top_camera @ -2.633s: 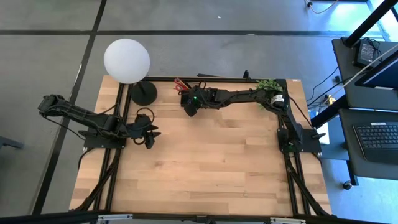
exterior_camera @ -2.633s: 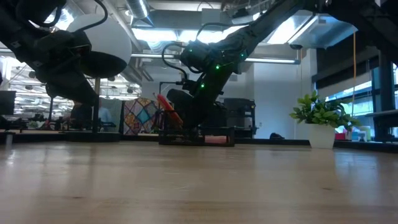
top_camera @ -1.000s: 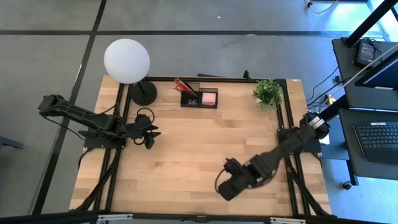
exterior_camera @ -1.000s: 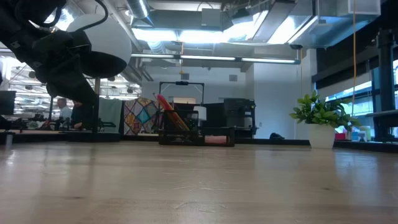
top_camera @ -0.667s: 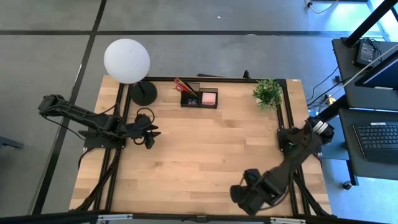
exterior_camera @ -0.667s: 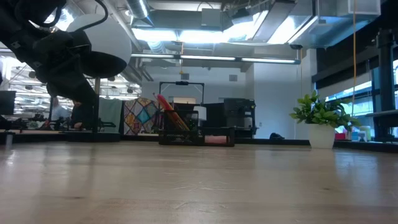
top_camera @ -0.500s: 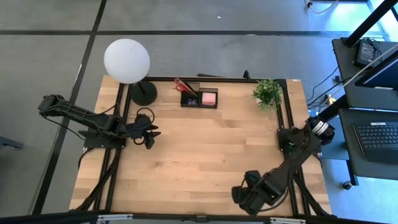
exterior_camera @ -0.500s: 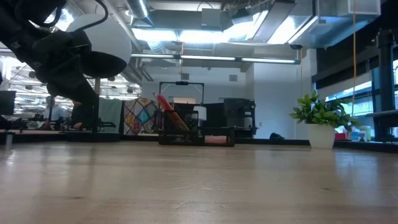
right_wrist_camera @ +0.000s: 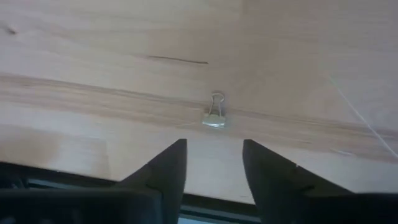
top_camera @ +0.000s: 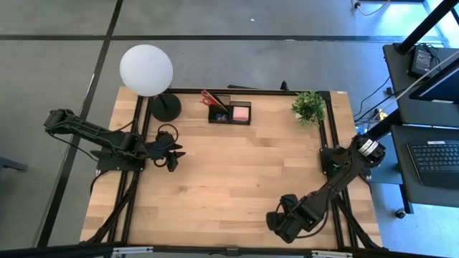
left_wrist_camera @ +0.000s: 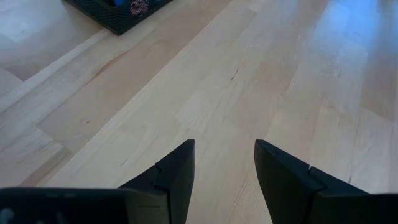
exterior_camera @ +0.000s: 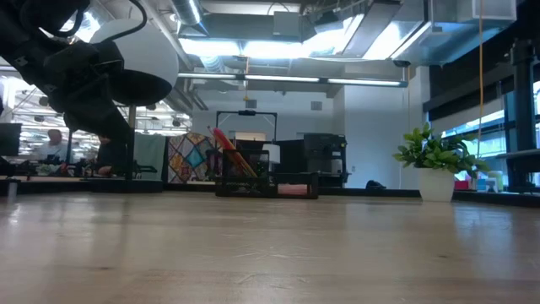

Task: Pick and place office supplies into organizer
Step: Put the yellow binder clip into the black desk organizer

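A small silver clip (right_wrist_camera: pixel 214 118) lies flat on the wood near the table's front edge. My right gripper (right_wrist_camera: pixel 213 155) hangs just above it, pointing steeply down and open, its fingers short of the clip with nothing between them; from above it shows at the front right (top_camera: pixel 281 223). The black organizer (top_camera: pixel 229 112) stands at the far edge with red-handled scissors (top_camera: pixel 210 97) sticking up from it and a pink sticky-note pad (top_camera: pixel 242 112) inside. My left gripper (top_camera: pixel 174 156) waits open over the left side of the table.
A lamp with a white globe (top_camera: pixel 146 69) and a round black base (top_camera: pixel 166 107) stands at the far left. A small potted plant (top_camera: pixel 309 106) stands at the far right. Bare wood (top_camera: pixel 229 172) stretches between the two arms.
My right gripper has swung toward the table's near edge and a little toward its right edge, rolling its wrist as it went.
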